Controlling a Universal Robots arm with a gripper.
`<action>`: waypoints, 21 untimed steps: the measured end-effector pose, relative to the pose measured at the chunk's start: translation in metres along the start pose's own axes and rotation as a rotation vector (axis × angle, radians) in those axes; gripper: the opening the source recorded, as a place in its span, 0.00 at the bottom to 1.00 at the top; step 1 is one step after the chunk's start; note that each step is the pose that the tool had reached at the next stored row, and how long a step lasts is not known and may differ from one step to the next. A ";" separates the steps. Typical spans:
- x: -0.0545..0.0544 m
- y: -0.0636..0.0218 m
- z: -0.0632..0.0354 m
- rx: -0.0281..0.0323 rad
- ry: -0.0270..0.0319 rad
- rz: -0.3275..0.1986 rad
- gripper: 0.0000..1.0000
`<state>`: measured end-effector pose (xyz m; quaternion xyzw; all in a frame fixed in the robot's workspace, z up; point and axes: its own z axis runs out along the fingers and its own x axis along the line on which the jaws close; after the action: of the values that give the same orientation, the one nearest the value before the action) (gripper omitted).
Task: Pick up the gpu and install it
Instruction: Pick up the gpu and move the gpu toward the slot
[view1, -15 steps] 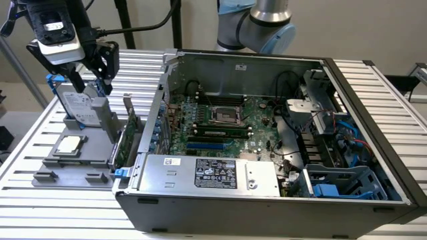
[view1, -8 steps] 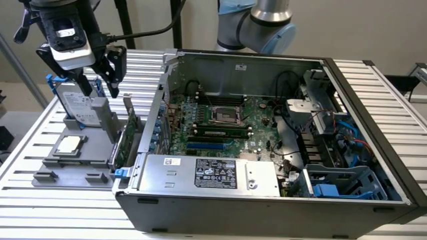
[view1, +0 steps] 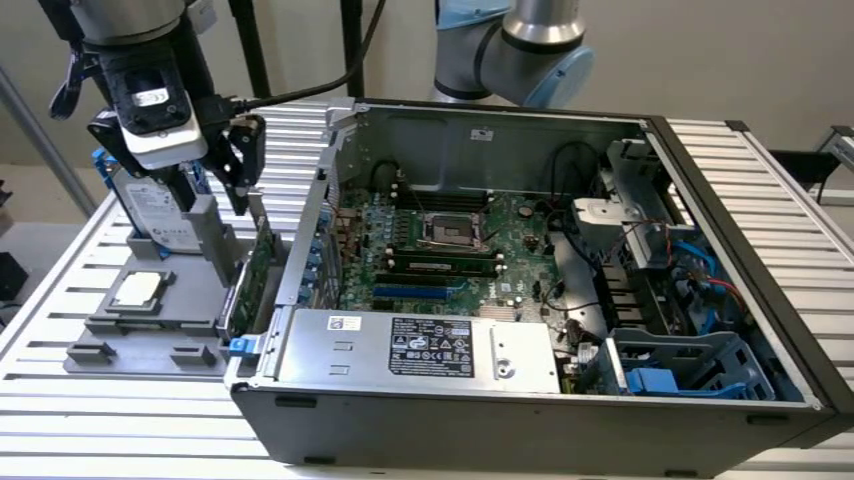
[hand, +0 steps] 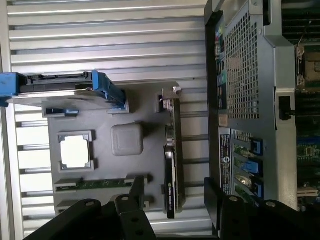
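Gripper (hand: 175, 189): parked over the grey parts tray (hand: 145, 107), fingers (hand: 137, 186) spread wide, nothing pinched.
Gpu (hand: 173, 150): standing on edge in its tray slot, not yet grabbed. In the wrist view there's one finger on each side of it, toward the end away from the silver bracket.
Where that is: in the exterior view, with the motherboard (view1: 454, 240) as clock centre, the card is at about 9 o'clock, just outside the PC case (view1: 534, 420) wall. The gripper is up around 10.
Tray neighbours: hard drive with blue rails (hand: 65, 90) and CPU (hand: 75, 151), both on the far side of the card from the case.
Doing it well, imo: centre the board between the pads, come straight down, squeeze gently on the top edge and lift dead vertical so it doesn't bind in the slot.
Watch out: the case wall is right beside the card, so the finger on that side has little room.
Can't tell: how far above the card the fingertips are.
Hidden: the card's lower edge is buried in the tray slot, and the wrist camera housing blocks part of the gripper in the exterior view.
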<state>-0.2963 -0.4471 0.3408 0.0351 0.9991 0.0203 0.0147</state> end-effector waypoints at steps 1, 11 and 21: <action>0.000 -0.0014 0.0017 0.0001 0.0000 0.000 0.60; 0.000 -0.0064 0.0196 0.0000 0.0000 0.000 0.60; 0.001 -0.0072 0.0377 0.0002 0.0001 0.000 0.60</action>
<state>-0.2961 -0.4527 0.3028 0.0351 0.9991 0.0202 0.0146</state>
